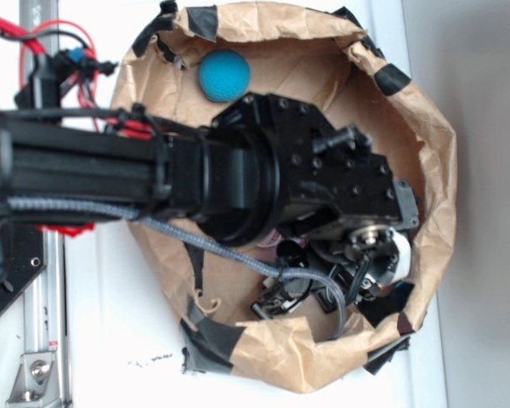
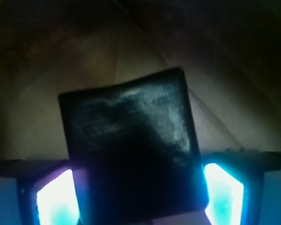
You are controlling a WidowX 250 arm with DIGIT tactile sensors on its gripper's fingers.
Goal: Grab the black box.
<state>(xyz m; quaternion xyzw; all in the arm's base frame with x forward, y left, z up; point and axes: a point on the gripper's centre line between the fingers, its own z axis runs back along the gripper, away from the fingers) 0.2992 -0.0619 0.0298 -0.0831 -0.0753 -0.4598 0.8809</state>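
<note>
In the wrist view the black box [image 2: 131, 140], flat, glossy and square, fills the space between my gripper's [image 2: 140, 192] two glowing pads. The right pad [image 2: 225, 194] lies against the box's edge. The left pad [image 2: 56, 199] sits close at its other side, with a thin purple strip between them. The box is tilted, its far edge pointing toward the brown paper behind. In the exterior view my gripper [image 1: 381, 255] is down inside the brown paper bag [image 1: 429, 136], at its lower right. The arm hides the box there.
A blue ball [image 1: 223, 75] rests at the bag's upper left. Black tape patches [image 1: 391, 78] line the crumpled rim. Cables [image 1: 306, 276] hang below the wrist inside the bag. A metal rail [image 1: 42, 340] and red wires [image 1: 64, 38] stand at the left.
</note>
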